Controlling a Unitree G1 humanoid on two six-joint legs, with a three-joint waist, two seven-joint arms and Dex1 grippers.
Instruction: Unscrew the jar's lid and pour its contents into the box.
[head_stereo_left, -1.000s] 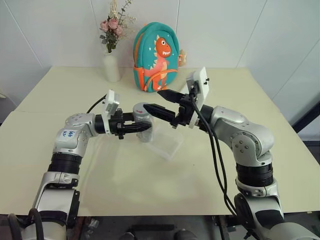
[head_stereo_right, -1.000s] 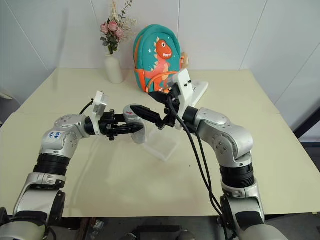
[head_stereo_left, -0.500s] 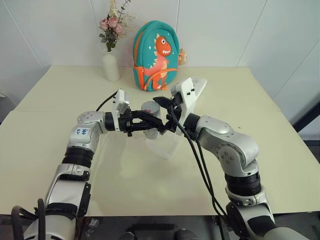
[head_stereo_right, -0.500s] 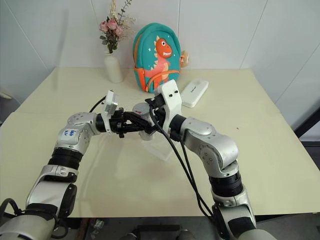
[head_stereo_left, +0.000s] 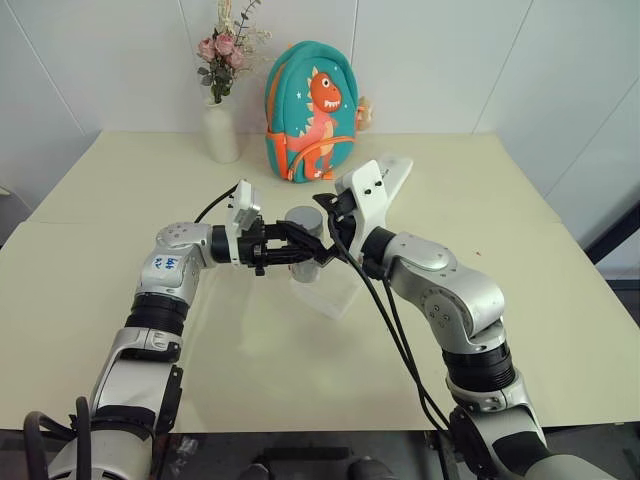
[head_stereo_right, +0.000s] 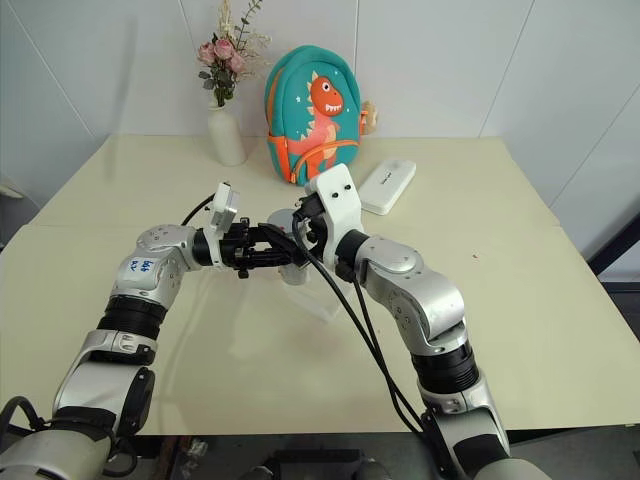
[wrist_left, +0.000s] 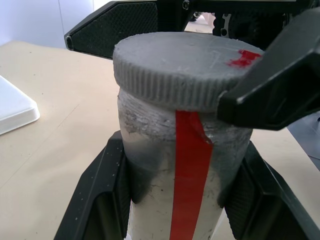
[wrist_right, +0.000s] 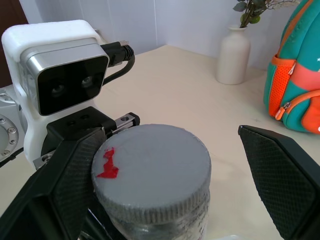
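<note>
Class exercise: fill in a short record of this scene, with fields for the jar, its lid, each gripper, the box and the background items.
jar: upright, red stripe on its side
lid: still on, red mark on top
left gripper: shut on the jar's body
right gripper: open, fingers either side of the lid
box: clear, on the table below the jar
background: backpack, vase, white case

We see a cream table (head_stereo_right: 520, 300); on it a white vase (head_stereo_right: 227, 138) (with flowers), a dinosaur backpack (head_stereo_right: 314, 115), a white case (head_stereo_right: 388, 186), a clear box (head_stereo_left: 335, 295).

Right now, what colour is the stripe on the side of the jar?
Red, running down the jar; the left wrist view shows it best.
</note>
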